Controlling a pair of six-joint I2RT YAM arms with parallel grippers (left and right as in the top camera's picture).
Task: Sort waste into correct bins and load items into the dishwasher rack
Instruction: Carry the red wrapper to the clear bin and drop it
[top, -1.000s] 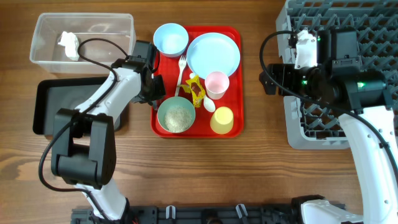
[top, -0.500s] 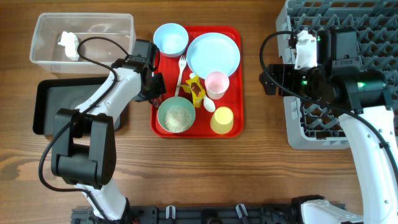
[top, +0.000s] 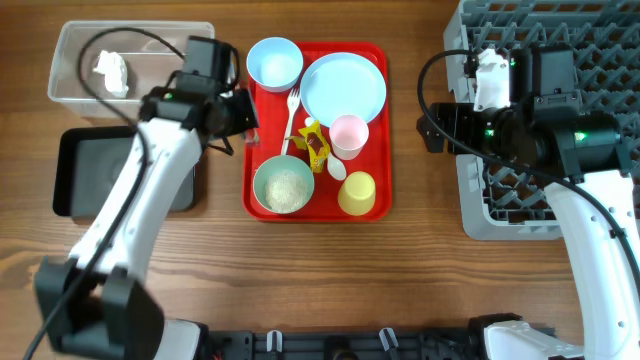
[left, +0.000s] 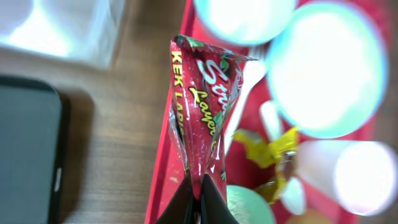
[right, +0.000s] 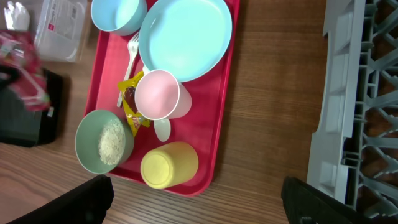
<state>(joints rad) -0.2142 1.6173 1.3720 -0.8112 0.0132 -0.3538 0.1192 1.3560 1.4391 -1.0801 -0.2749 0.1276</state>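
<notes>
Now the left jaws are clamped on the crinkled red foil snack wrapper (left: 202, 106), held above the left rim of the flat red serving tray (top: 380, 155). The right jaws stand wide apart beside the grey pegged plastic rack (top: 600, 30) at the right edge. I would carry the wrapper toward the far left corner, over the clear plastic tub (top: 70, 80) or the shallow black tray (top: 100, 170), and lower it inside before opening, since light foil may drift.

Two bowls (top: 274, 62), two cups (top: 349, 135), perhaps two wrappers (left: 202, 112)
</notes>
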